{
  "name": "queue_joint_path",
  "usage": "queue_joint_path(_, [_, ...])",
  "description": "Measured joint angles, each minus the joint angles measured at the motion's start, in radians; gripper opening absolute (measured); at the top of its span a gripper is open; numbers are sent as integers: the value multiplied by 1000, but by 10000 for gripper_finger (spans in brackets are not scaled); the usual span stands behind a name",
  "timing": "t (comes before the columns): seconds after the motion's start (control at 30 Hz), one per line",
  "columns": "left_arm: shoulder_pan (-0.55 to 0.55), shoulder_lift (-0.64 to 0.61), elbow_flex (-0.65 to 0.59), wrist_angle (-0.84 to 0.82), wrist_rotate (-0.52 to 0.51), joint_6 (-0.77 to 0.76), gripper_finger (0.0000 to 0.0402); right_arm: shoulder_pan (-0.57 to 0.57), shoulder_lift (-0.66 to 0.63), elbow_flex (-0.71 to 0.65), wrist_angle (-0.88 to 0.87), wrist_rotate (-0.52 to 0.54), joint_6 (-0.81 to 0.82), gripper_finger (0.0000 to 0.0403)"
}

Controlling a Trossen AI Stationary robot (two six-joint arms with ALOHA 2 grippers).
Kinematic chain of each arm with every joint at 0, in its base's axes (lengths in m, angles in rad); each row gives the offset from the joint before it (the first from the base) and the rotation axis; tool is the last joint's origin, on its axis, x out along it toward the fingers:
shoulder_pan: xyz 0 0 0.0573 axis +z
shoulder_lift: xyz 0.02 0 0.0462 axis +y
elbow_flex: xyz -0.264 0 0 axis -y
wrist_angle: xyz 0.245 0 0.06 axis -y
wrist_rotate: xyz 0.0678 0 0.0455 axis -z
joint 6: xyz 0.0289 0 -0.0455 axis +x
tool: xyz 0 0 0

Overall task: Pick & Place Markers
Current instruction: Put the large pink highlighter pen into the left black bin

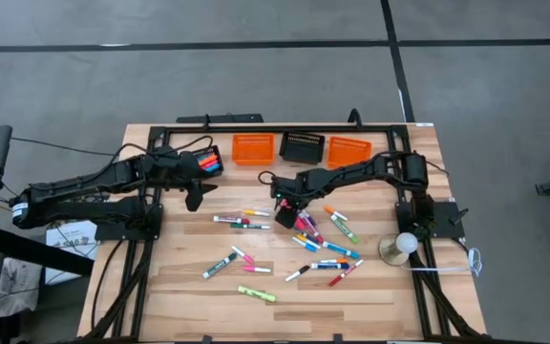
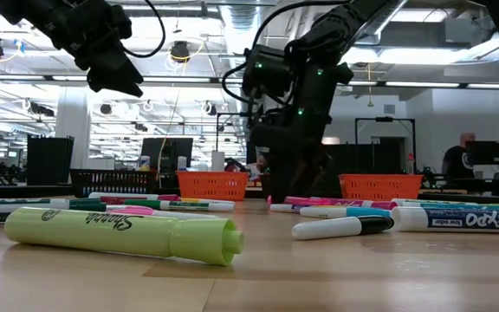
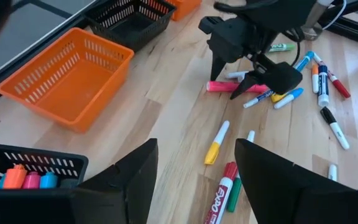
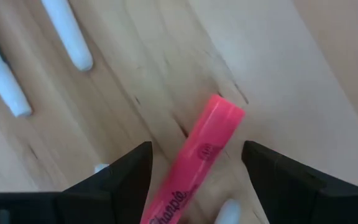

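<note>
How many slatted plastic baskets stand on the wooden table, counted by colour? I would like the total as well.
Orange slatted plastic baskets: 2, both empty
Black slatted plastic baskets: 2, one empty at the back edge and one beside the left arm with markers in it
Total: 4 baskets

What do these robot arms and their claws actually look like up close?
Both are slim, jointed arms in matte black, with black cables trailing along them and down across the wooden table. The left claw and right claw each end in two flat, dark, wedge-shaped fingers. Small green indicator lights glow on the right arm's wrist. I can't see any lettering on them.
</note>
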State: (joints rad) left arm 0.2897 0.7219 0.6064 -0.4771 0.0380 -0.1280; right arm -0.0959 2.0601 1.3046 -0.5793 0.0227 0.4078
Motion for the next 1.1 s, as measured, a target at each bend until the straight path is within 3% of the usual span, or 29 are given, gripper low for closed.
queue_joint_path(0.23, [0, 1, 0, 0, 0, 0, 214, 0, 4, 8, -5, 47, 13, 230])
queue_joint_path(0.57, [0, 1, 0, 0, 0, 0, 214, -5, 13, 70, -12, 51, 14, 86])
queue_joint_path(0.7, [0, 1, 0, 0, 0, 0, 214, -6, 22, 101, 25, 45, 14, 48])
queue_joint_path(1.1, [0, 1, 0, -1, 0, -4, 214, -47, 19, 214, 16, -54, 38, 56])
